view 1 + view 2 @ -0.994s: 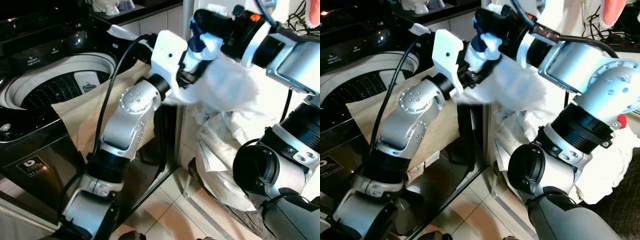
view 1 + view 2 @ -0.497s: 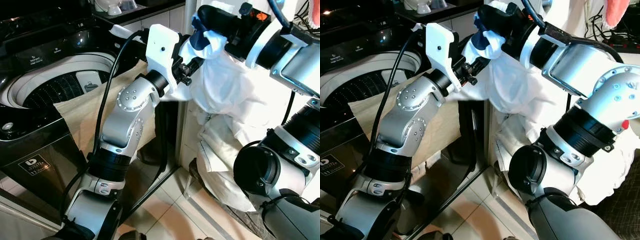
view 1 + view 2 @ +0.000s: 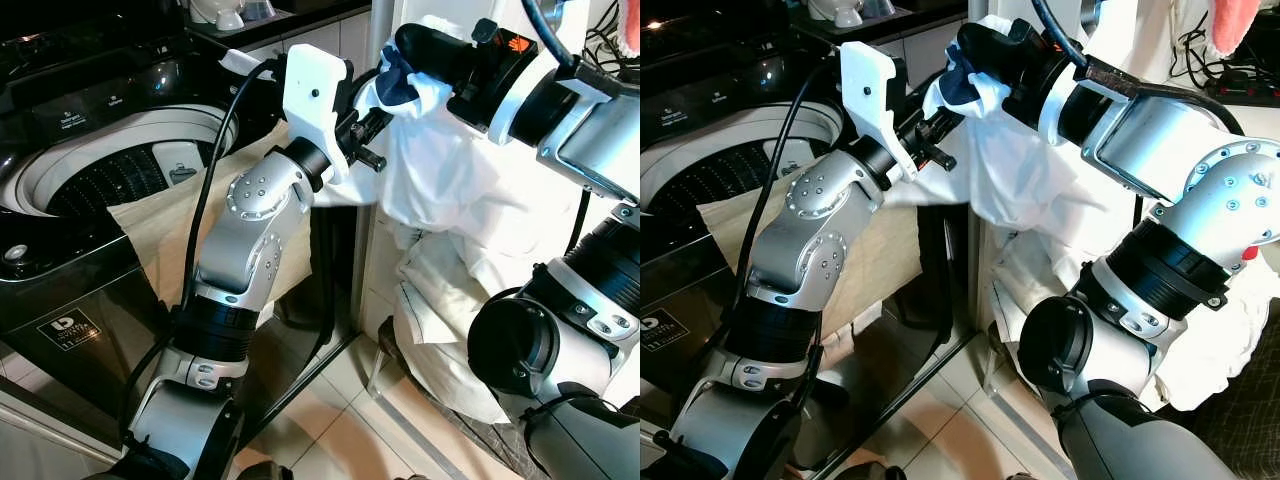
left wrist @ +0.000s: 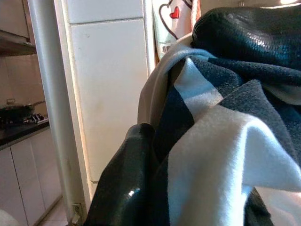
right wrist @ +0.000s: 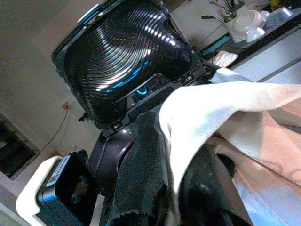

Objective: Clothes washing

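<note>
My right gripper (image 3: 402, 62) is shut on a white garment with a navy patch (image 3: 450, 170), held high to the right of the washing machine. In the right wrist view the white cloth (image 5: 211, 108) runs between the two black fingers (image 5: 141, 179). My left gripper (image 3: 368, 125) is raised against the garment's left side, and the cloth's lower edge passes behind its forearm. In the left wrist view, navy and white folds (image 4: 221, 155) lie close to the camera. The top-loading washer stands at my left with its drum (image 3: 100, 180) open. A beige cloth (image 3: 170, 230) hangs over its right rim.
A heap of white laundry (image 3: 440, 320) sits on a raised seat to the right, under the held garment. The washer's black lid (image 5: 127, 56) stands open. A white post (image 3: 380, 20) and a counter with bowls (image 3: 225, 15) are behind. Tiled floor (image 3: 330, 440) lies below.
My left gripper has stayed nearly in place beside the garment. The right gripper still holds the garment high, which now hangs more spread out.
</note>
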Controlling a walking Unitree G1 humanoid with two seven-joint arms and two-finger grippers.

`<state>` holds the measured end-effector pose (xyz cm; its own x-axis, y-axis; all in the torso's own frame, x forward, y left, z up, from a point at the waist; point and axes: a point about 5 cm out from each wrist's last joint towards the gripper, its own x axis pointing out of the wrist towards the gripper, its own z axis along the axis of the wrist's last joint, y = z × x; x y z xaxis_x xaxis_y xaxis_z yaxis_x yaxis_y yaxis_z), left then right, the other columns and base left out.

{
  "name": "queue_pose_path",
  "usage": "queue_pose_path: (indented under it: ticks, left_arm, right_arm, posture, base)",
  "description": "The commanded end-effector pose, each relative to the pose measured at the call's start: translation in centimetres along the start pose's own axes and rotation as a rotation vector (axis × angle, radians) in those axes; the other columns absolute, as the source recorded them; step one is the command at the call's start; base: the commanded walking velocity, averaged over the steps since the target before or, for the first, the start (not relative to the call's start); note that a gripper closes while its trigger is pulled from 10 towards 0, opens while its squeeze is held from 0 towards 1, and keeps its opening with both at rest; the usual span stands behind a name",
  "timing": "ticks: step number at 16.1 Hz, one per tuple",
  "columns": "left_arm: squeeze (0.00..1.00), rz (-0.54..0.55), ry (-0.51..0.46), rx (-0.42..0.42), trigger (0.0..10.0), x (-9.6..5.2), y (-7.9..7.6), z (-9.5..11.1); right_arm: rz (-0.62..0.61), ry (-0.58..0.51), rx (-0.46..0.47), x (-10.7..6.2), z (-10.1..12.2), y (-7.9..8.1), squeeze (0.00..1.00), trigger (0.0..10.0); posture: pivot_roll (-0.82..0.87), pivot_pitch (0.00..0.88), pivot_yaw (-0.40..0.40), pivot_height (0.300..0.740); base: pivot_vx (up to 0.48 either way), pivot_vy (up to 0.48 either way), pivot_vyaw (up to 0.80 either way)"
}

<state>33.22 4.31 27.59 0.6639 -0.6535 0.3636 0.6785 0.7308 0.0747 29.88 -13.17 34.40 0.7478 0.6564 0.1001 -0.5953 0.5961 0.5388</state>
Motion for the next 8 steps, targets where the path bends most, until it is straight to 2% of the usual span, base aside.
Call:
queue_pose_path:
  ticks: [1,5,6,8]
  left_arm:
    - [0.0,0.022,-0.023,0.008,0.0,-0.3,0.6,0.8]
    - [0.0,0.062,0.013,0.048,0.0,-0.4,1.3,0.6]
    - [0.0,0.073,0.013,0.05,0.0,-0.4,1.5,0.6]
    - [0.0,0.145,0.022,0.064,0.0,-0.3,3.0,0.9]
  right_arm:
    - [-0.015,0.009,-0.021,-0.2,-0.2,0.1,0.0,10.0]
    - [-0.022,0.021,-0.052,-0.4,-0.5,0.1,0.0,10.0]
    - [-0.023,0.029,-0.064,-0.5,-0.6,0.0,1.0,10.0]
    - [-0.042,0.048,-0.091,-1.0,-0.9,-0.4,1.0,10.0]
  posture:
    - [-0.09,0.0,0.058,0.74]
    - [-0.09,0.0,0.061,0.74]
    - [-0.09,0.0,0.063,0.74]
    - [-0.09,0.0,0.062,0.74]
  base:
    - [0.0,0.0,0.0]
    - [0.0,0.0,0.0]
    - [0.0,0.0,0.0]
    - [0.0,0.0,0.0]
